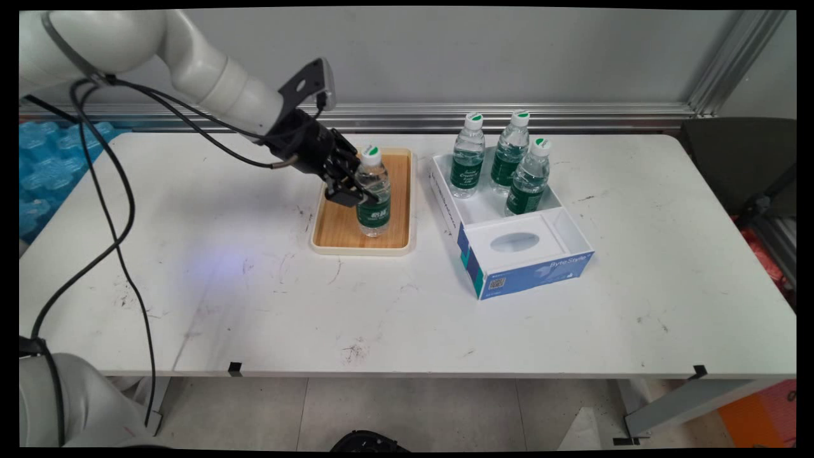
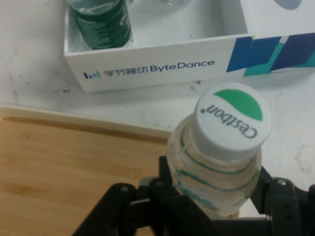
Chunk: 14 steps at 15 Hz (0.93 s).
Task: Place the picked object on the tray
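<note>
A small clear water bottle with a green label and white cap stands upright on the wooden tray, slightly tilted. My black gripper is shut on its body from the left, just above the label. In the hand view the bottle rises between the fingers, its white and green cap toward the camera, with the wooden tray beneath.
A white and blue box stands right of the tray with three more bottles in its far compartment. The same box, lettered ByteDance, lies across the top of the hand view. Black cables hang from the arm at the left.
</note>
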Tool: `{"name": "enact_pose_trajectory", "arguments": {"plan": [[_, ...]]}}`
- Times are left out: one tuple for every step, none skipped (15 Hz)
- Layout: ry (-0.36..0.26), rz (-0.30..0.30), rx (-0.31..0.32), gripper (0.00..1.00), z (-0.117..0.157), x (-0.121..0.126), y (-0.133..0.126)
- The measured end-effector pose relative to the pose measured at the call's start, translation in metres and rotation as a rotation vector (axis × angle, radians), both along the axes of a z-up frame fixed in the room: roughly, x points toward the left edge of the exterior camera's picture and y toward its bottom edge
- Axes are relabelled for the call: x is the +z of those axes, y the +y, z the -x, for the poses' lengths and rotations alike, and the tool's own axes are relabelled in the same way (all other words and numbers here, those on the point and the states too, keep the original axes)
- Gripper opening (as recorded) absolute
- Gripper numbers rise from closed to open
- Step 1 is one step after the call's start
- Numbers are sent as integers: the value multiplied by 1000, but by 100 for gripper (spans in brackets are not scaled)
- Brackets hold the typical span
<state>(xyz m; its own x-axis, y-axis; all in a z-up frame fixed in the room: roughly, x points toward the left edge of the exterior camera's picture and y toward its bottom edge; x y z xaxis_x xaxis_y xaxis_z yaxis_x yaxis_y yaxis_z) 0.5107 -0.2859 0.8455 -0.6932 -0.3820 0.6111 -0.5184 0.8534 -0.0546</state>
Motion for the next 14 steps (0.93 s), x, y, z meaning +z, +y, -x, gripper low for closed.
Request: {"name": "enact_pose_trajectory", "arguments": {"plan": [[4,1,-2,0,2,-4,-1],[9,2,-4,0,3,-8,-3],[13,3,-6,0,5,-13,-4],[16,4,-7,0,7,-16,-6],[18,5,-8,0,8,-19,-7],[21,7,-8,0,9,-22,-8],[23,7,-9,0,9,-24,-9],[25,9,-10,0,10,-26,-10],[26,11,-11,0,10,-27,-10],[27,13,-11,100,11,-28,-11],[29,16,-12,100,11,-29,-11],[29,16,-13,100,11,-30,-12],[30,18,-13,100,10,-31,-12],[30,18,-13,100,10,-31,-11]]}}
